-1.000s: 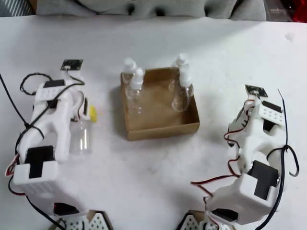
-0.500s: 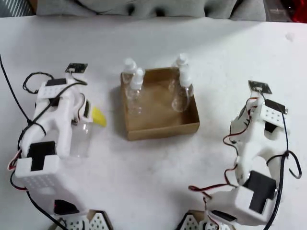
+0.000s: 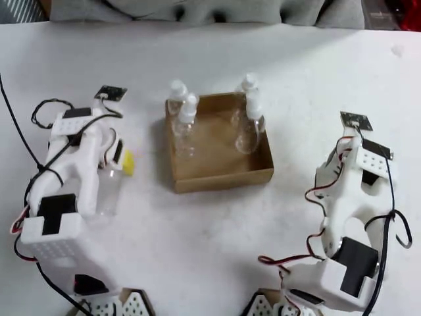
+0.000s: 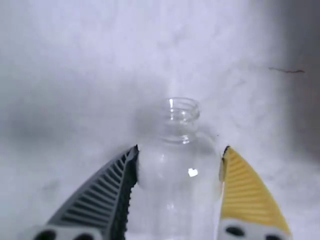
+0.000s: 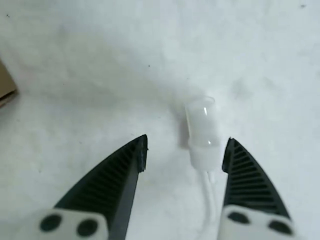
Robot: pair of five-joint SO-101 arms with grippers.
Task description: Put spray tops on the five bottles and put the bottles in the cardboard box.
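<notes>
The left tool (image 4: 180, 150) clasps an uncapped clear bottle (image 4: 182, 125) by its shoulders on the white worktop (image 3: 210, 250), the right tool (image 5: 187, 141) gapes wide astride a lying spray top (image 5: 201, 127), and beyond, the cardboard box (image 3: 223, 176) has 4 capped bottles (image 3: 187, 125) in or at it.

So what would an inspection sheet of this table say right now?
Surface: white table.
Job's things: box holding four capped bottles; uncapped bottle on the table; spray top lying loose.
Clutter: nothing seen.
Grippers: left gripper shut on the uncapped bottle; right gripper open around the spray top.
Cables: black and red wires looped along both arms.
Surroundings: grey cushion behind the table.
</notes>
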